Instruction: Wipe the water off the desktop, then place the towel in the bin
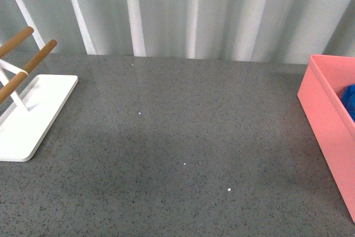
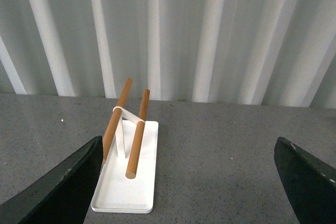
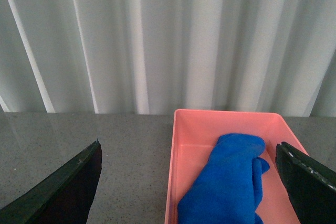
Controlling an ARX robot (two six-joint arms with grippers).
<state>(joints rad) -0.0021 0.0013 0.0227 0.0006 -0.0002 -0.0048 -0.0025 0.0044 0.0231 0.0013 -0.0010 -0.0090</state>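
Towel lies in the bin; both grippers are spread and empty.

In the front view, the grey speckled table (image 1: 183, 137) is seen with a few tiny white specks on it; a white rack (image 1: 28, 115) with wooden bars stands at the left edge, and the pink bin (image 1: 327, 120) sits at the right edge with a patch of the blue towel (image 1: 349, 101) showing inside. No arm is seen here. In the left wrist view, the left gripper (image 2: 194, 182) is held above the table with its jaws spread wide, nothing between them; the rack (image 2: 128, 182) stands on the table between the jaws' tips. In the right wrist view, the right gripper (image 3: 191, 182) is likewise spread wide and empty, above the bin (image 3: 181, 124), in which the towel (image 3: 231, 182) lies crumpled on the floor.
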